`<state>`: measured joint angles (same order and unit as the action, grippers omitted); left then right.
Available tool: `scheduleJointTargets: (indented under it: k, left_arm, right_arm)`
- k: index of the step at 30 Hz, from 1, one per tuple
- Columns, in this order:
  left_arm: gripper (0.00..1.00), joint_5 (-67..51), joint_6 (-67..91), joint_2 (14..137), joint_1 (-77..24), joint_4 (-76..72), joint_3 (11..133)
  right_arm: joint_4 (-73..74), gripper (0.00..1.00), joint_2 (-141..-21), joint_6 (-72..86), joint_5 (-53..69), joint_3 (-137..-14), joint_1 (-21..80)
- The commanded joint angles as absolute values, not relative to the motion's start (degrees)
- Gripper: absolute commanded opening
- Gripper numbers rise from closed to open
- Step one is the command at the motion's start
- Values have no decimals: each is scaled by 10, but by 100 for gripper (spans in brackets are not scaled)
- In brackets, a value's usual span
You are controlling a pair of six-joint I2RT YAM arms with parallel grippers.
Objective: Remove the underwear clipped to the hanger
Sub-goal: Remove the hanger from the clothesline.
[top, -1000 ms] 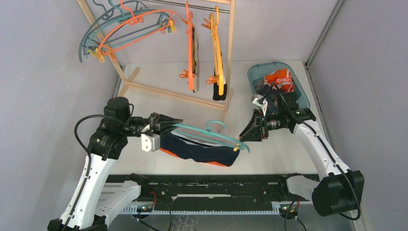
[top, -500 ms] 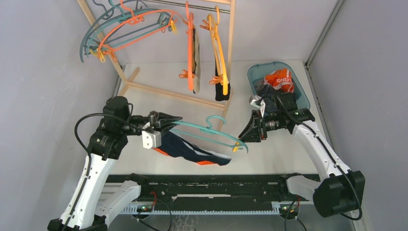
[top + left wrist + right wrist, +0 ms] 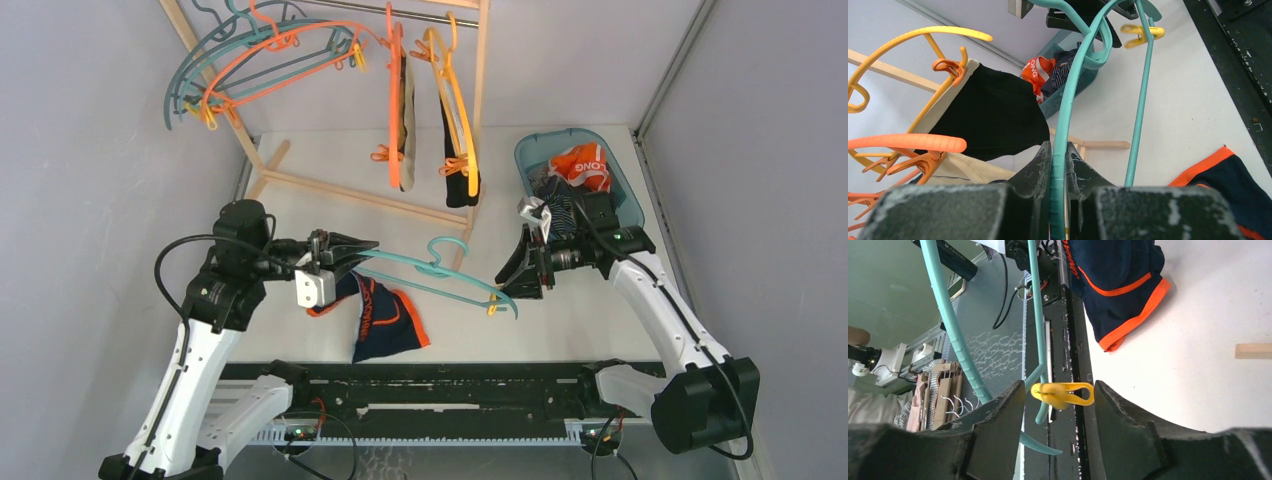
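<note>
My left gripper (image 3: 362, 252) is shut on the left end of a teal hanger (image 3: 430, 277), seen up close in the left wrist view (image 3: 1063, 150). Navy underwear with orange trim (image 3: 385, 320) hangs from the hanger's left end only and droops to the table; it also shows in the right wrist view (image 3: 1115, 275). My right gripper (image 3: 503, 292) is open around the hanger's right yellow clip (image 3: 1063, 394), which holds no cloth. Beige underwear (image 3: 404, 110) and black underwear (image 3: 452, 150) hang clipped on an orange hanger (image 3: 396, 120) and a yellow hanger (image 3: 460, 115) on the rack.
A wooden rack (image 3: 350, 190) stands at the back with several empty hangers (image 3: 260, 60) at its upper left. A blue bin (image 3: 575, 170) at the back right holds striped and orange-labelled underwear. A black rail (image 3: 420, 385) runs along the near table edge.
The right side of the navy underwear has come free of the yellow clip and swung down to the left. My right gripper's jaws have opened off the clip. The left arm stays still.
</note>
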<state>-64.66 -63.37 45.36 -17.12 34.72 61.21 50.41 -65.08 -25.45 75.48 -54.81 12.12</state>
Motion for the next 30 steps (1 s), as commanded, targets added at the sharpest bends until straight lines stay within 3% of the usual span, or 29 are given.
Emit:
scheduleJointTargets:
  k: [1,7,13,23,30]
  left_arm:
    - [0,-648,-625,448,-172,312,624]
    - [0,-645,-633,444,-172,312,610]
    - [0,-636,-594,437,-172,274,587]
    - [0,-611,-469,434,-172,168,560]
    - [0,-609,-434,442,-176,148,565]
  right_arm:
    - [478,54,-631,-238,759,-555,114]
    - [410,67,-607,-169,761,-561,77]
    - [414,72,-593,-159,753,-608,55]
    - [374,74,-536,-161,696,-638,65]
    - [395,73,-533,-210,582,-659,159]
